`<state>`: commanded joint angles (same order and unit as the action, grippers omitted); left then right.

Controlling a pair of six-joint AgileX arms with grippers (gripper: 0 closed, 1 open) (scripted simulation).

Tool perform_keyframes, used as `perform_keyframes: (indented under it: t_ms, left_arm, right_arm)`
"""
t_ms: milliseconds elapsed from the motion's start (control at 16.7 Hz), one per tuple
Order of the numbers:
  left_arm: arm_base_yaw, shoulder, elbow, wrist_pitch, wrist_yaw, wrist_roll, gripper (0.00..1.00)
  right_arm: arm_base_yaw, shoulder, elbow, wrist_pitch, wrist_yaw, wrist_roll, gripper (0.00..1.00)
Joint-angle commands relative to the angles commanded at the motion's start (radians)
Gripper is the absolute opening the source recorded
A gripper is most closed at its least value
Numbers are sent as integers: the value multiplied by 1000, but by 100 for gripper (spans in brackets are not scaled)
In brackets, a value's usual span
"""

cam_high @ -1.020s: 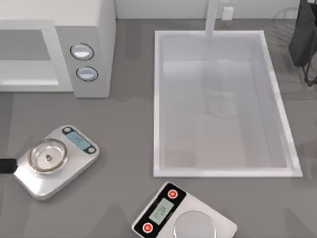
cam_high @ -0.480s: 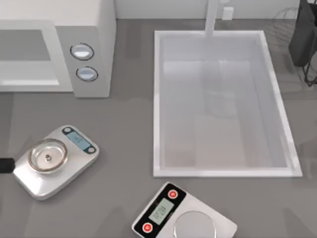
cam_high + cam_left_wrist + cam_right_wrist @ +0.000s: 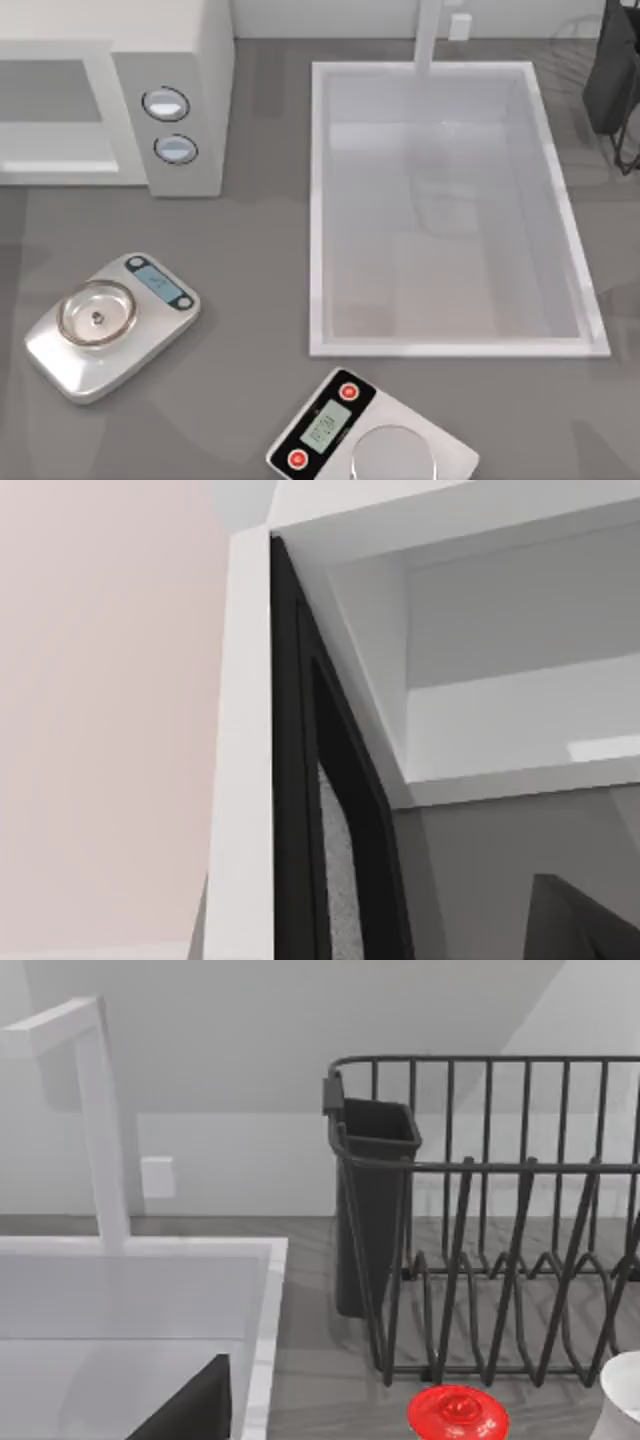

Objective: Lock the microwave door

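- The microwave [image 3: 120, 95] stands at the far left of the desk [image 3: 250, 260], its grey panel with two dials [image 3: 168, 125] facing the near side.
- The microwave door [image 3: 255, 780] is swung open — the left wrist view looks along its white edge and dark inner lining, with the bare white cavity [image 3: 500, 680] beyond it. That viewpoint suggests the left arm is off the left side, close beside the door, likely placed there to push it shut.
- Whether the left hand's fingers are apart or together I cannot tell; the same goes for the right hand.
- The right arm looks parked at the right, its camera facing the tap [image 3: 100, 1120], the sink [image 3: 450, 210] and a black dish rack [image 3: 490, 1220] — well apart from the microwave.
- Two kitchen scales [image 3: 110, 325] lie on the near desk, clear of the door's swing.
- The door is not yet closed, so the task seems at an early stage.
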<state>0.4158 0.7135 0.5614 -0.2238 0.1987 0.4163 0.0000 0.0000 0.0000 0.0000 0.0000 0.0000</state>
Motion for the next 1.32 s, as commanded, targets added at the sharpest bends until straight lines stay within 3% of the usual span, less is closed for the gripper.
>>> perform_keyframes:
  t_ms: [300,540,840,1320]
  left_arm:
    - [356,472,348,-231,217,257,0]
    - [534,779,574,-392,363,397,0]
    - [605,949,718,-499,457,472,0]
    - [602,969,702,-474,461,480,0]
  right_arm:
    - [0,0,0,0,0,0,100]
    - [0,0,0,0,0,0,100]
    - [0,0,0,0,0,0,100]
    - [0,0,0,0,0,0,100]
